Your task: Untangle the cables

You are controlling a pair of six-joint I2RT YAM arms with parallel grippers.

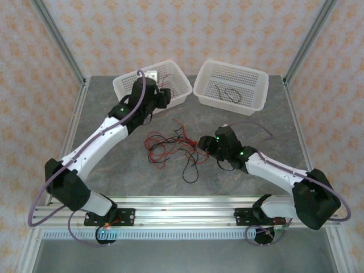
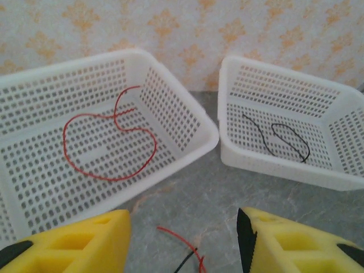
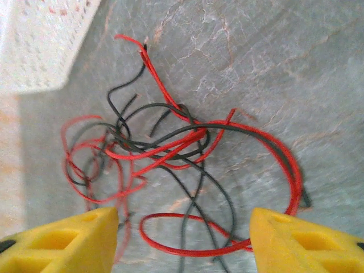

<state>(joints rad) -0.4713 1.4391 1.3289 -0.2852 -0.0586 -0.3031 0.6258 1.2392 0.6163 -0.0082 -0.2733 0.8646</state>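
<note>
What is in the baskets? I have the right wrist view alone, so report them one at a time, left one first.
Observer: The left basket holds one red cable, lying loose on its floor.
Operator: Now the right one.
Observer: The right basket holds one black cable, also loose.
Operator: Give me the left gripper.
Observer: The left gripper hovers open by the left basket's near wall, with nothing between its fingers.
</note>
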